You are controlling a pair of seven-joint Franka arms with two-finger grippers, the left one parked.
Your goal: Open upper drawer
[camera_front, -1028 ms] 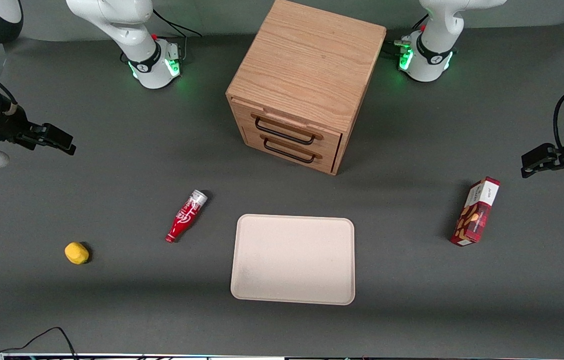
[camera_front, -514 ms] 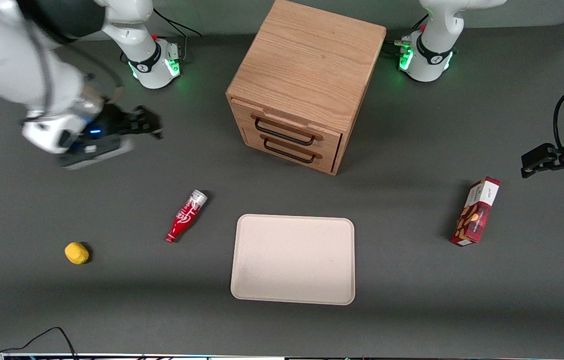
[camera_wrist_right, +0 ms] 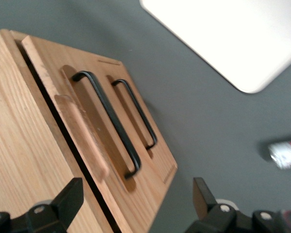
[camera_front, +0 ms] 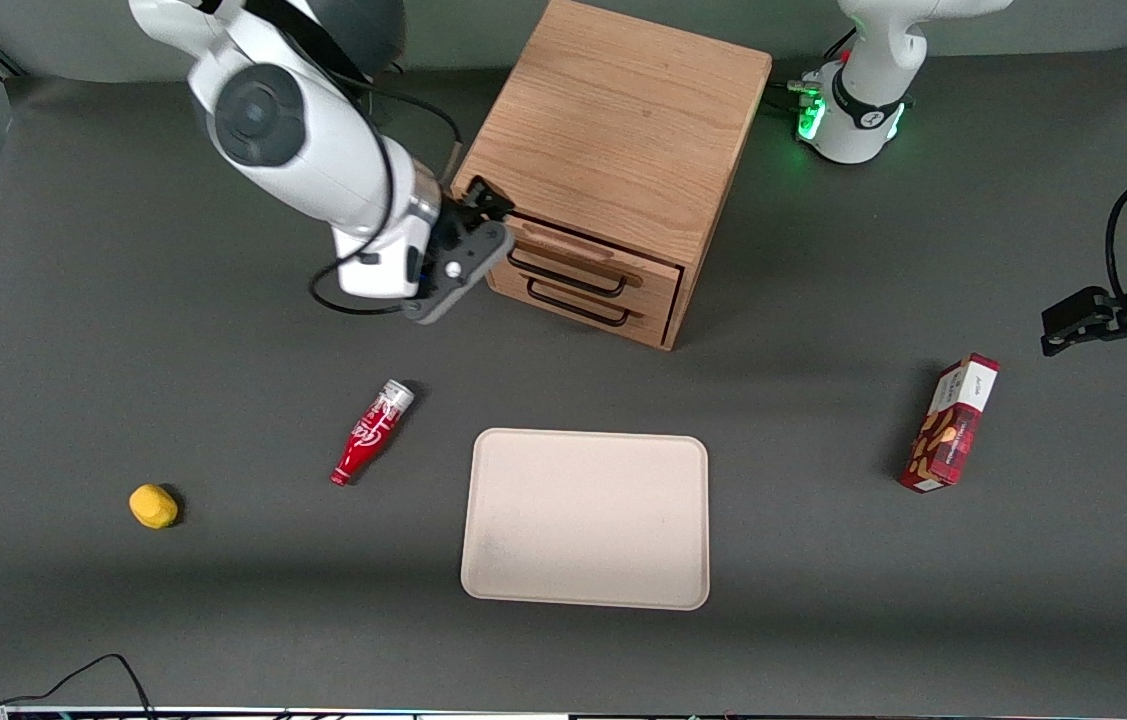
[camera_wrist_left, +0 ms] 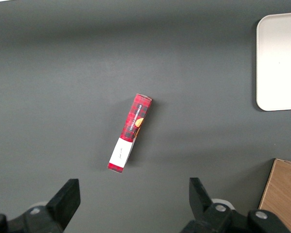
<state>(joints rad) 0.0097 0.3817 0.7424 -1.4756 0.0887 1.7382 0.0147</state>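
Observation:
The oak cabinet point(camera_front: 613, 130) stands at the back middle of the table. Its upper drawer point(camera_front: 591, 252) is slightly open, and its thin black wire handle point(camera_front: 566, 270) lies above the lower drawer's handle point(camera_front: 578, 306). My gripper point(camera_front: 479, 206) is open and empty. It hovers at the cabinet's front corner toward the working arm's end, close beside the end of the upper handle without touching it. In the right wrist view the upper handle point(camera_wrist_right: 110, 127) and the lower handle point(camera_wrist_right: 137, 115) show ahead of my open gripper point(camera_wrist_right: 136, 199).
A red bottle point(camera_front: 372, 431) lies on the table nearer the front camera, a yellow object point(camera_front: 153, 505) farther toward the working arm's end. A beige tray point(camera_front: 586, 518) lies in front of the cabinet. A red box point(camera_front: 953, 422) stands toward the parked arm's end.
My arm has swung in from the working arm's end of the table to the cabinet's front corner. The upper drawer has come out slightly; the other objects have not moved.

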